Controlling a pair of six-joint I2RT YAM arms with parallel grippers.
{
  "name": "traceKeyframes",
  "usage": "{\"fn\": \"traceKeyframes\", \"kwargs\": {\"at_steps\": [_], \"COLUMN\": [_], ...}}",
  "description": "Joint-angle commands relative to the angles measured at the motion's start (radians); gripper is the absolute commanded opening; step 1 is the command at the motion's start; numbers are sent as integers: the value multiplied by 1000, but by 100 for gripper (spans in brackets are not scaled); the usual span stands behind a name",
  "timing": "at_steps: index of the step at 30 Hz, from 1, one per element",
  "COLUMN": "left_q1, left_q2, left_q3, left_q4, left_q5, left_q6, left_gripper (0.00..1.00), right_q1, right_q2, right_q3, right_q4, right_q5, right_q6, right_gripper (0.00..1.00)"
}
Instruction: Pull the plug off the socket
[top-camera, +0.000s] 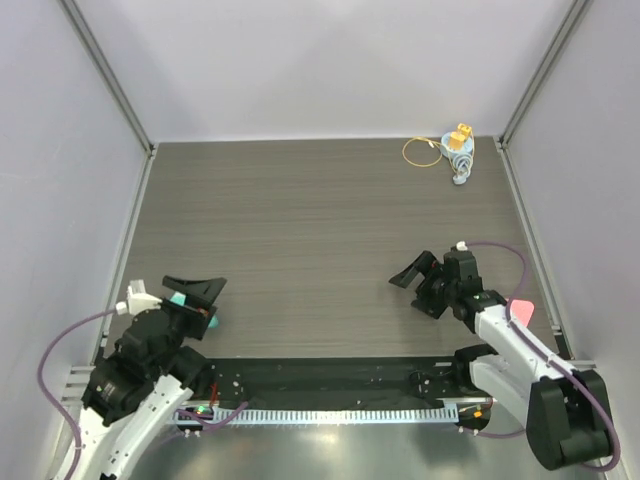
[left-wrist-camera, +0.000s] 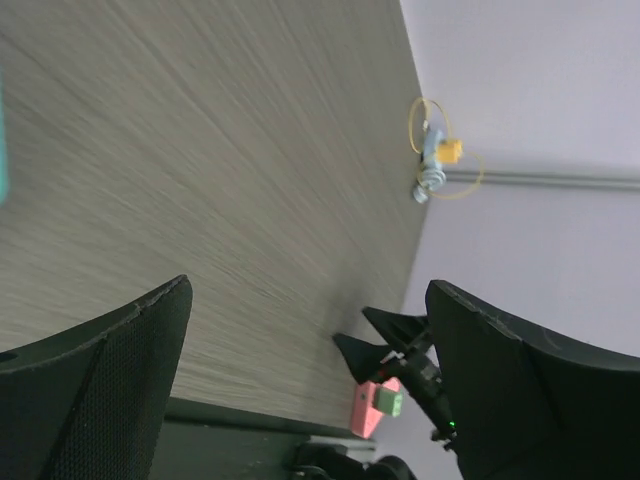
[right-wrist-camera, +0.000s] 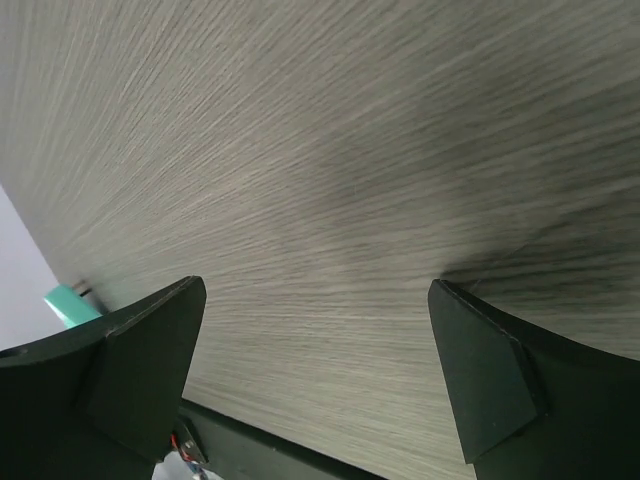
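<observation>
A small blue socket with an orange plug in it and a yellow wire loop lies at the far right corner of the table. It also shows far off in the left wrist view. My left gripper is open and empty at the near left. My right gripper is open and empty at the near right, well short of the socket. The right wrist view shows only bare table between its fingers.
The dark wood-grain table is fenced by pale walls with metal corner rails. A black strip with a white toothed rail runs along the near edge between the arm bases.
</observation>
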Motion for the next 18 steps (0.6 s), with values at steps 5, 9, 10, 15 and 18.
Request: {"fn": "traceKeyframes", "kwargs": {"at_steps": [5, 9, 10, 15, 18], "left_q1": [3, 3, 3, 2, 2], "left_q2": [-42, 49, 64, 100, 129], "left_q3": [162, 219, 239, 221, 209], "left_q4": [-229, -103, -101, 50, 40], "left_q5": [-161, -19, 12, 131, 71], "left_q6": [155, 419, 431, 461, 423], "left_gripper": [100, 100, 99, 100, 100], "right_q1": [21, 154, 183, 373, 458], "right_q2": [98, 248, 295, 523, 662], "right_q3": [66, 164, 204, 387, 482], "right_q4": [403, 506, 475, 545, 608], "right_q5": [-198, -134, -111, -68, -49], "right_q6": [-51, -48, -76, -41, -39], "right_gripper": [100, 100, 100, 100, 100]}}
